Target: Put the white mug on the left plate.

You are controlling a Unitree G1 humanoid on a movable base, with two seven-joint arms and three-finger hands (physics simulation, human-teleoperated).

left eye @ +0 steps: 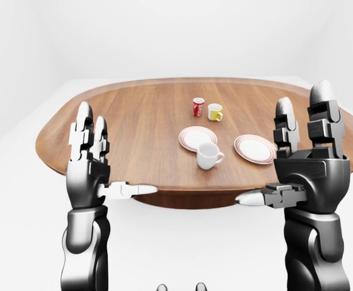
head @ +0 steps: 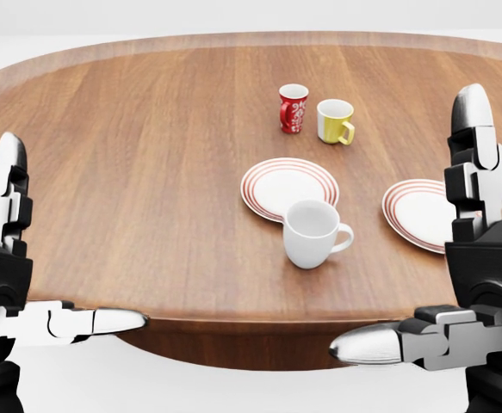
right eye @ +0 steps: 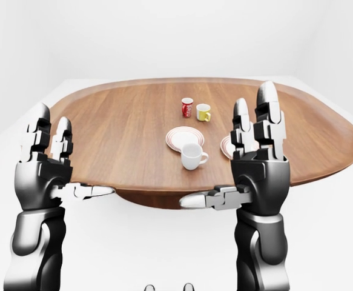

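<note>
The white mug point(head: 311, 234) stands upright on the wooden table point(head: 130, 172), handle to the right, touching the lower right rim of the left plate point(head: 285, 185). That plate is white with red rings and holds nothing. My left hand point(left eye: 115, 151) is open, fingers up and thumb pointing right, at the table's near edge, far left of the mug. My right hand point(left eye: 273, 148) is open, fingers up and thumb pointing left, at the near edge to the mug's right. Neither hand touches anything.
A second red-ringed plate point(head: 418, 211) lies right of the mug, partly behind my right hand. A red mug point(head: 293, 107) and a yellow mug point(head: 336, 120) stand above the left plate. The floor and walls around the table are white.
</note>
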